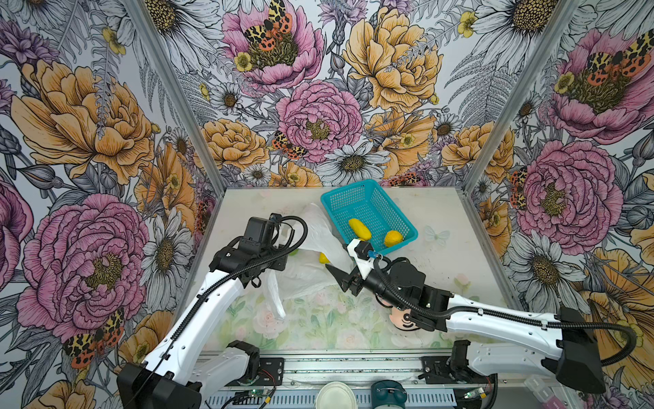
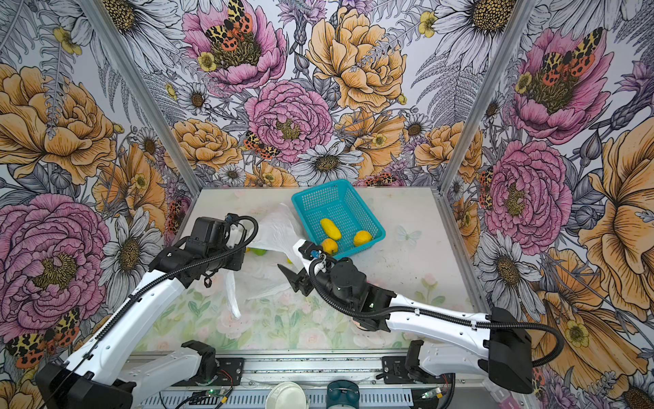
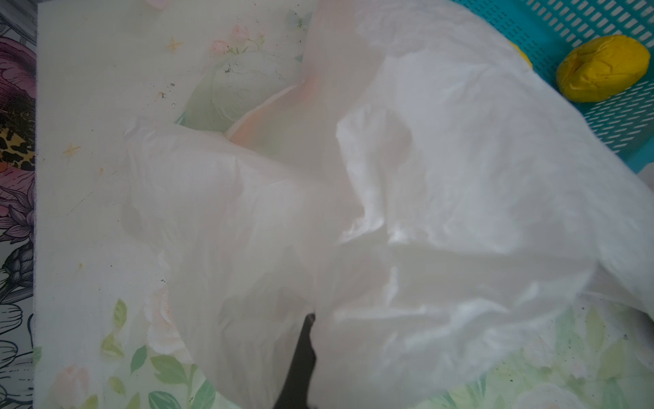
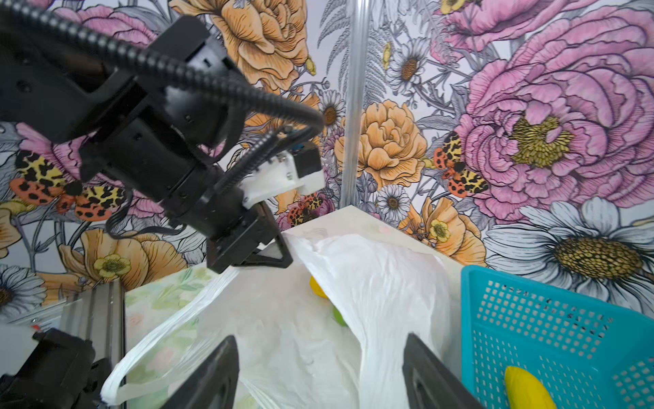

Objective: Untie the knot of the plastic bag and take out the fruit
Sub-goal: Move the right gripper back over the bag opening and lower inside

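The white plastic bag (image 1: 318, 226) (image 2: 276, 226) lies crumpled left of the basket. Its upper edge is lifted by my left gripper (image 4: 287, 261) (image 3: 310, 317), which is shut on the film. No knot shows in any view; a loose handle strip (image 4: 141, 354) trails on the table. A yellow fruit (image 4: 316, 287) (image 1: 323, 257) and a green one (image 4: 338, 315) (image 2: 260, 252) sit inside the bag's mouth. My right gripper (image 4: 320, 338) (image 1: 345, 265) is open, high at the mouth, with the bag's film between its fingers. Yellow fruits (image 1: 360, 229) (image 2: 362, 238) lie in the basket.
The teal mesh basket (image 1: 348, 186) (image 2: 318, 186) (image 4: 531, 318) stands at the back, touching the bag's right side. A plush doll (image 1: 403, 318) lies partly hidden under my right arm. Flowered walls close in the table on three sides.
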You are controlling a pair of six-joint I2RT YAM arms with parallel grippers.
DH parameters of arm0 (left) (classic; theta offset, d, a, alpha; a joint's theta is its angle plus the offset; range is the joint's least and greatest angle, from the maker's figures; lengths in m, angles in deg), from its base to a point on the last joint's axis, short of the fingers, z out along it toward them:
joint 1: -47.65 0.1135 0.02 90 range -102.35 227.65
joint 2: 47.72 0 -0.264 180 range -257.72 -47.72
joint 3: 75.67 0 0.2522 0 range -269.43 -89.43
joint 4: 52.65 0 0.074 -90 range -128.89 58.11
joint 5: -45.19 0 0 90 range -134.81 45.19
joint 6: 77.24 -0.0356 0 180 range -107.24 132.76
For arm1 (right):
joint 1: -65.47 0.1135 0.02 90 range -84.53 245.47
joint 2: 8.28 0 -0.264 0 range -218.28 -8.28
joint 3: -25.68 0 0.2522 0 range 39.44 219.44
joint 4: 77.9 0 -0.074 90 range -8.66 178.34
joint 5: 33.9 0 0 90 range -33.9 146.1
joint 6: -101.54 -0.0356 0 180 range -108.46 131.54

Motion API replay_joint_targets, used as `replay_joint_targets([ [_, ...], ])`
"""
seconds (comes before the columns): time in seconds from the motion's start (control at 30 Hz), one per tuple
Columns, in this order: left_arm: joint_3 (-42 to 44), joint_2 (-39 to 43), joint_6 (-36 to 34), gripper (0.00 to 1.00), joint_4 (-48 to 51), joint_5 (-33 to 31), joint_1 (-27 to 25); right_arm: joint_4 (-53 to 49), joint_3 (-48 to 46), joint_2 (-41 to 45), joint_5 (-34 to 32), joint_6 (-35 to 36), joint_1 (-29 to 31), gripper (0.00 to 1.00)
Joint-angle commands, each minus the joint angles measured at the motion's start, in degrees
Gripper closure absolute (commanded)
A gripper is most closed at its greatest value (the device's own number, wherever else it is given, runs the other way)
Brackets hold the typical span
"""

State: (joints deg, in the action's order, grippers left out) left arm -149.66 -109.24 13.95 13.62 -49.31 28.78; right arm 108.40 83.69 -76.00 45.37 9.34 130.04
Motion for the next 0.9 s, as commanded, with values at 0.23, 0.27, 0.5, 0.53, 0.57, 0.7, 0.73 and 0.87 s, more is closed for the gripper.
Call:
replay_joint_targets([
  [0.23,0.5,0.8,0.5,1.0,-0.8,1.2,0.5,7.4,6.5,-19.7,-8.6,14.8,5.7,0.35],
  [0.27,0.5,0.8,0.5,1.0,-0.9,1.2,0.5,8.2,7.0,-21.5,-8.6,15.2,5.7,0.34],
  [0.5,0.5,0.9,0.5,1.0,-0.8,1.2,0.5,9.5,13.9,-35.9,-12.1,15.5,5.3,0.32],
  [0.53,0.5,0.9,0.5,1.0,-0.8,1.3,0.5,9.1,15.0,-37.6,-12.6,15.5,5.2,0.32],
  [0.57,0.5,0.9,0.5,1.0,-0.8,1.3,0.5,8.7,16.2,-39.1,-13.9,15.4,5.1,0.32],
  [0.7,0.5,1.0,0.5,1.0,-0.9,1.3,0.5,5.8,22.9,-46.0,-22.7,14.3,4.0,0.32],
  [0.73,0.5,1.0,0.5,1.0,-0.9,1.3,0.5,5.5,24.5,-47.5,-25.5,13.8,3.7,0.32],
  [0.87,0.5,1.0,0.5,1.0,-0.8,1.4,0.6,1.4,32.4,-53.6,-37.8,10.0,3.4,0.27],
])
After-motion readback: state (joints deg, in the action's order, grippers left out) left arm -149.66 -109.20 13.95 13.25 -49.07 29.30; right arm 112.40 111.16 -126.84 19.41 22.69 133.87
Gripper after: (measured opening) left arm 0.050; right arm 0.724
